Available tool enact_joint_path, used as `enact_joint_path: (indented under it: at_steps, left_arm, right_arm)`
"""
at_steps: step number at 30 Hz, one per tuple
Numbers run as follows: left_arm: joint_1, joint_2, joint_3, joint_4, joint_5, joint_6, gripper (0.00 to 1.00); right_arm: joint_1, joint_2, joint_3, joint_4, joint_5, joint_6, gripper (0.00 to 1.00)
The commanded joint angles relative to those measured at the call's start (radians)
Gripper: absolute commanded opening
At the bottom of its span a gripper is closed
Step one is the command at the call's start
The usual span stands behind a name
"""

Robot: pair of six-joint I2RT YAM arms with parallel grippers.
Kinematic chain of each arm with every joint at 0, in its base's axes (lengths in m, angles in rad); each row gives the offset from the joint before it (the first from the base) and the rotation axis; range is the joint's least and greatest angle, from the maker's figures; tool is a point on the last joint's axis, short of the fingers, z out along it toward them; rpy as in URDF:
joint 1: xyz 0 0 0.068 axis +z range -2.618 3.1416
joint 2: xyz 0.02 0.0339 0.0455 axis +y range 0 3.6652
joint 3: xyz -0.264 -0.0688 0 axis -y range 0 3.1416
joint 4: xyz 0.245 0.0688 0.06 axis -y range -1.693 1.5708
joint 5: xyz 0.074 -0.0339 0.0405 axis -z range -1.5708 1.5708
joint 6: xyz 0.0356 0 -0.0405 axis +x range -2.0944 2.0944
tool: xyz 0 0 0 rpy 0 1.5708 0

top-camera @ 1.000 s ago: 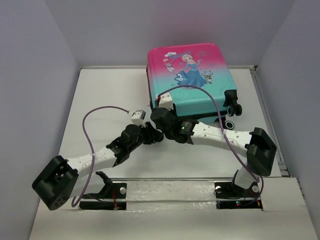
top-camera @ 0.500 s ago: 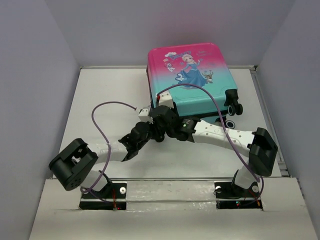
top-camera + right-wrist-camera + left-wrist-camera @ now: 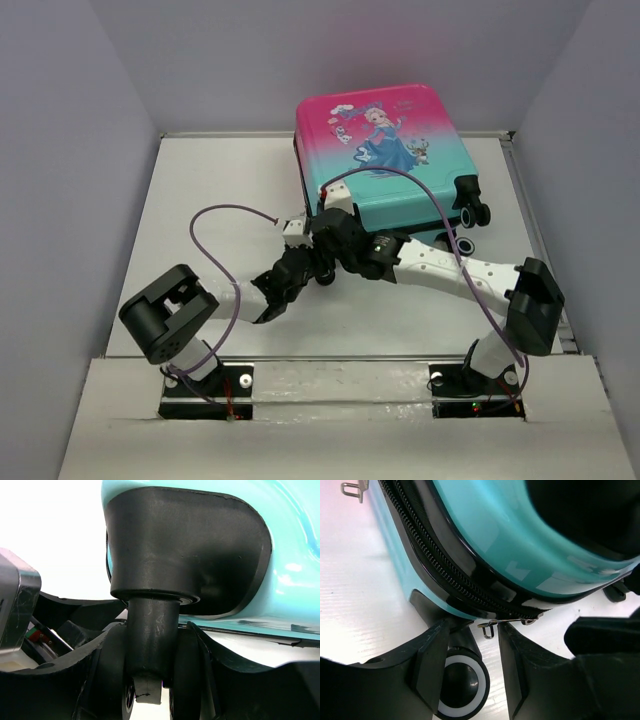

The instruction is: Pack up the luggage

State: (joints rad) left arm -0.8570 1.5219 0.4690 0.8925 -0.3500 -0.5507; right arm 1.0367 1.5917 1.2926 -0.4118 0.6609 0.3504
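the luggage point(image 3: 385, 150) lies flat and closed just ahead of both grippers, which meet at its near left corner. its shell shades from pink to teal and shows a princess in a blue dress. its black zipper point(image 3: 445, 565) runs above the left gripper point(image 3: 467, 675), whose fingers stand apart, released, with a white-ringed wheel point(image 3: 462, 682) between them. the right gripper point(image 3: 150, 680) is clenched on the luggage's black caster stem point(image 3: 151, 635). beneath them is a white table point(image 3: 220, 190), and pale grey walls point(image 3: 200, 60) stand beyond.
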Motion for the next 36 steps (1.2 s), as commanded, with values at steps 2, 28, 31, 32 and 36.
enact_joint_path:
  at_steps: [2, 28, 31, 32, 36]
  left_arm:
    - [-0.045, -0.008, 0.000, 0.293, -0.089, 0.083, 0.55]
    - [-0.136, 0.109, 0.062, 0.467, -0.090, 0.031, 0.40]
    - [-0.137, 0.136, 0.080, 0.459, -0.105, 0.021, 0.21]
    - [-0.137, 0.133, 0.079, 0.459, -0.116, 0.020, 0.15]
    - [-0.137, 0.078, 0.059, 0.413, -0.171, 0.040, 0.06]
  right_arm:
    - [0.014, -0.084, 0.030, 0.168, -0.066, 0.005, 0.07]
    - [0.074, -0.085, -0.010, 0.292, -0.230, -0.014, 0.07]
    - [0.074, -0.099, -0.026, 0.309, -0.228, -0.018, 0.07]
    - [0.083, -0.104, -0.029, 0.309, -0.227, -0.018, 0.07]
    - [0.083, -0.134, -0.062, 0.315, -0.198, -0.016, 0.07]
